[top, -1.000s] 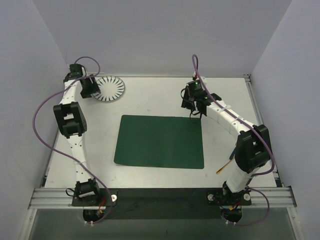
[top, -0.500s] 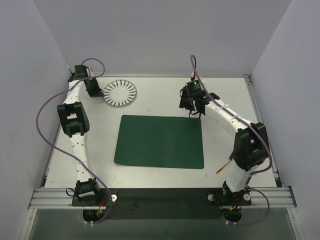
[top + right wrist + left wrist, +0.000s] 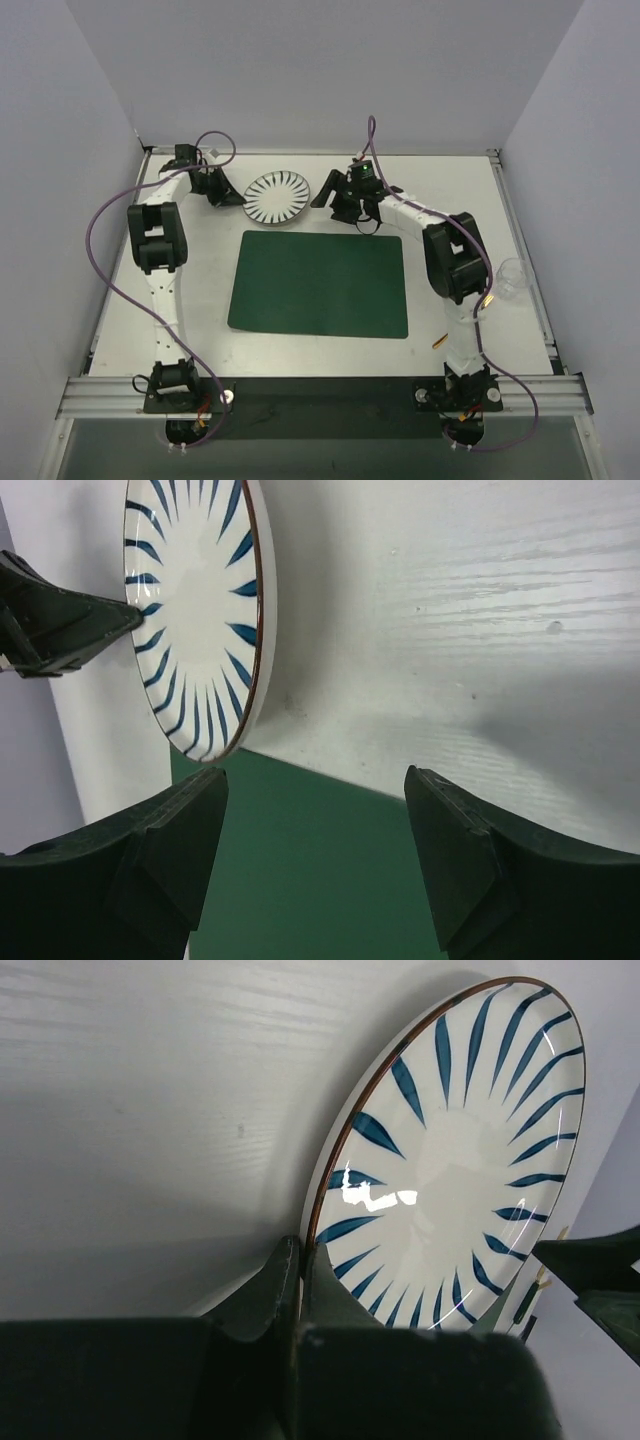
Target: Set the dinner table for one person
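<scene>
A white plate with blue radial stripes [image 3: 278,196] lies at the back of the dinner table [image 3: 200,290], just beyond the dark green placemat [image 3: 318,284]. My left gripper [image 3: 232,197] is shut on the plate's left rim; in the left wrist view its fingertips [image 3: 300,1260] pinch the brown edge of the plate [image 3: 460,1160]. My right gripper [image 3: 340,207] stands open just right of the plate, apart from it. In the right wrist view the right gripper [image 3: 315,800] has only the placemat [image 3: 300,880] between its fingers, with the plate [image 3: 195,610] at upper left.
A clear glass [image 3: 512,278] stands near the table's right edge beside the right arm. A thin gold-coloured item [image 3: 438,342] pokes out by the middle of the right arm. Metal rails [image 3: 320,395] run along the near edge.
The left gripper shut on the plate's rim and drew it rightward along the back of the table. The right arm swung left toward the plate and opened its jaws, uncovering the glass.
</scene>
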